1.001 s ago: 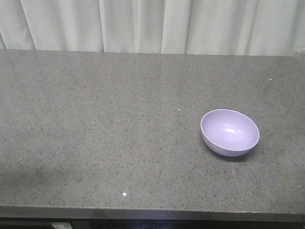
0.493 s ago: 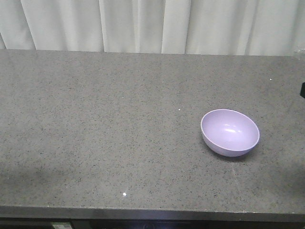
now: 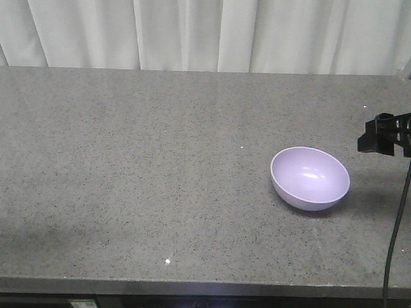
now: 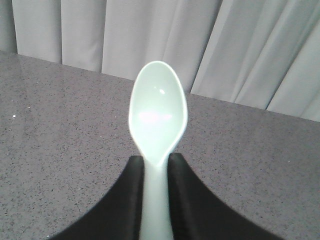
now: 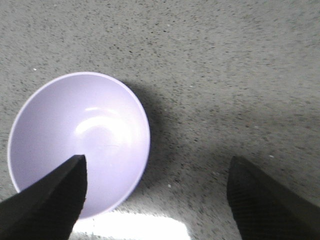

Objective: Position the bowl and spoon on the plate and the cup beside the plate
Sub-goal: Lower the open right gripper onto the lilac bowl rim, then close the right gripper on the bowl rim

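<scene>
The pale lavender bowl (image 3: 310, 178) stands upright and empty on the right part of the counter. In the right wrist view the bowl (image 5: 75, 145) lies below and to the left, and my right gripper (image 5: 157, 161) hangs open above its right rim with nothing between its fingers. My right arm (image 3: 384, 135) shows at the right edge of the front view, just right of the bowl. My left gripper (image 4: 155, 159) is shut on the handle of the mint-green spoon (image 4: 157, 110), whose scoop points forward above the counter. The plate and the cup are out of view.
A grey speckled counter (image 3: 128, 160) fills the front view, with its front edge at the bottom. White curtains (image 3: 192, 32) hang behind it. A black cable (image 3: 395, 231) drops from my right arm at the right edge.
My right arm has come into the front view from the right edge and moved left toward the bowl. The bowl has not moved.
</scene>
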